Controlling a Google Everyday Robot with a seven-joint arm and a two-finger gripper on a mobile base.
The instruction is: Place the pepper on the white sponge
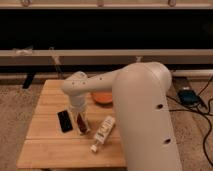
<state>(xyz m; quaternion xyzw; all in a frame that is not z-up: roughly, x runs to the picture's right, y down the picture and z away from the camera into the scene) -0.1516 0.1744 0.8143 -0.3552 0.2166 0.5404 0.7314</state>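
My gripper points down over the middle of the wooden table, at the end of the white arm. A dark red, elongated thing, which looks like the pepper, stands upright between its fingers, low over the table top. I see no white sponge; it may be hidden behind the arm.
A flat black object lies just left of the gripper. A white bottle-like object lies on its side just right of it. An orange dish sits behind. Cables and a blue device lie on the carpet at right.
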